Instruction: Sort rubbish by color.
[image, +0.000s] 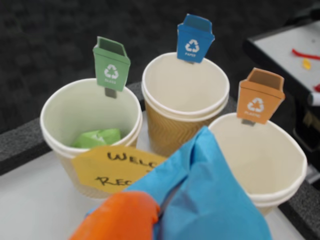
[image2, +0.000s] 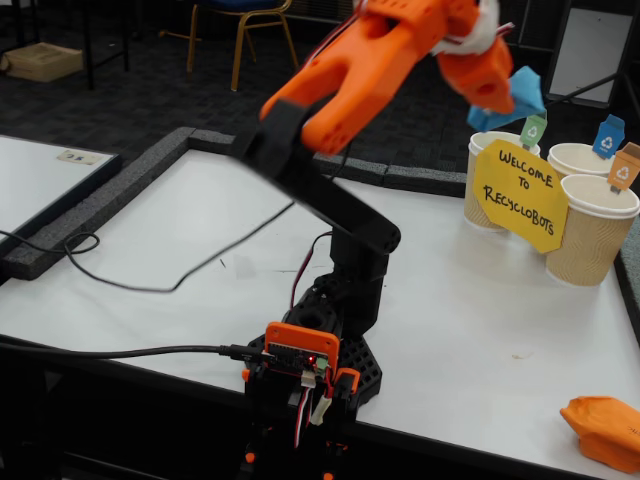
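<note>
A blue paper wad (image: 210, 190) hangs in the air with my gripper (image: 160, 212) shut on it; one orange finger (image: 122, 217) shows at the bottom of the wrist view. In the fixed view the gripper (image2: 500, 88) holds the blue wad (image2: 520, 98) high above the nearest cup. A green wad (image: 97, 138) lies inside the green-flag cup (image: 50, 115). Behind the blue wad, the blue-flag cup (image: 185, 107) and the orange-flag cup (image: 295, 150) look empty. An orange wad (image2: 605, 430) sits on the table near its front right corner.
A yellow sign (image2: 520, 195) leans against the front of the cups (image2: 590, 240). Black foam strips (image2: 130, 190) border the white table. A black cable (image2: 150, 285) runs across the table to the arm's base (image2: 310, 360). A second table (image: 295, 55) stands to the right.
</note>
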